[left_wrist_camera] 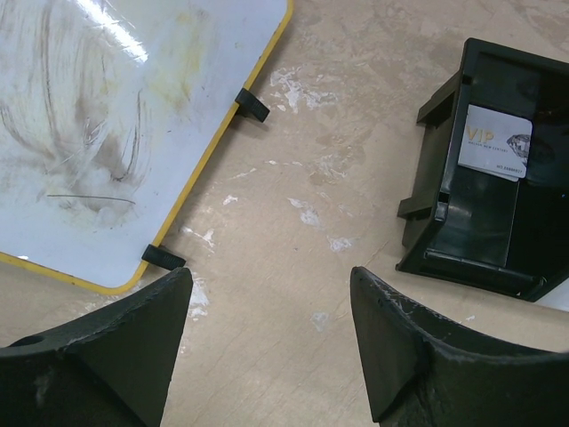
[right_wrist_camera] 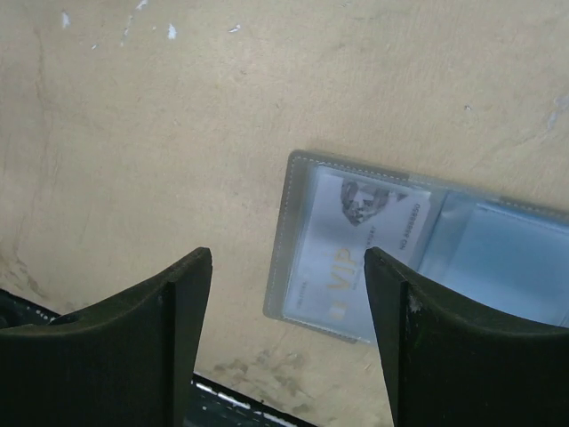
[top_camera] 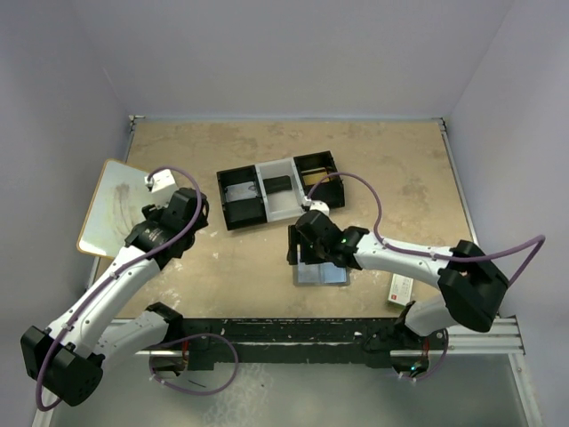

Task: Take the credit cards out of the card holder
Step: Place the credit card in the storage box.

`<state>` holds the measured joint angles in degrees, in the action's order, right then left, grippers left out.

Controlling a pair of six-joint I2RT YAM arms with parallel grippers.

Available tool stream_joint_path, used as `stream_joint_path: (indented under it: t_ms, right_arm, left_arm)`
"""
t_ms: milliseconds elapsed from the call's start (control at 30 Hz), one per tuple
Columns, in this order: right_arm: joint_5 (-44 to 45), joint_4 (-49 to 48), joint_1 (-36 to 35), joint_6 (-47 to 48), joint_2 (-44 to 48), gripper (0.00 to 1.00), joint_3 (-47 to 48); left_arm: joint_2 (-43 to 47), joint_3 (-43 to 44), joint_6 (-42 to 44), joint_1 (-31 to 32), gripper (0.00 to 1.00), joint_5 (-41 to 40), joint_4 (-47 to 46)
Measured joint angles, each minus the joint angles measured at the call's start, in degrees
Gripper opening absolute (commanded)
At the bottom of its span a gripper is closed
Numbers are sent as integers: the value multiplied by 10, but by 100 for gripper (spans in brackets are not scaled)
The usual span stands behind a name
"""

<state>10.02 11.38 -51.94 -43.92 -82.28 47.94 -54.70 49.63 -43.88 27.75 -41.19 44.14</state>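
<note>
— Where's the card holder?
— Lying opened flat on the desk toward its near edge, right of middle, a VIP card in one pocket. My right fingers hang spread just above it, gripping nothing.
— And the left?
— Left fingers released too, between the whiteboard and the black tray.

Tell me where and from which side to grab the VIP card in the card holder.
Take the VIP card by its edge nearest the fold, coming from above. The card holder lies open, flat on the table, so its face cannot be pinched; whether that edge clears the sleeve is unclear.
</note>
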Motion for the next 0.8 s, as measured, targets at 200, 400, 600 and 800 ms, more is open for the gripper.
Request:
stream_joint_path:
  t_ms: [200,400,600,800]
  right_arm:
    - [25,17,-14,-72,-10,72,-6]
    - [39,24,-14,-99,-30,67,-7]
    - [57,36,-14,-119,-67,68,-4]
    - [66,38,-17,-124,-72,65,-2]
  left_arm:
    - [0,0,0,0,70,0,0]
    - [-1,0,0,0,70,0,0]
    - [-2,0,0,0,70,0,0]
    - [-8,0,0,0,70,1,0]
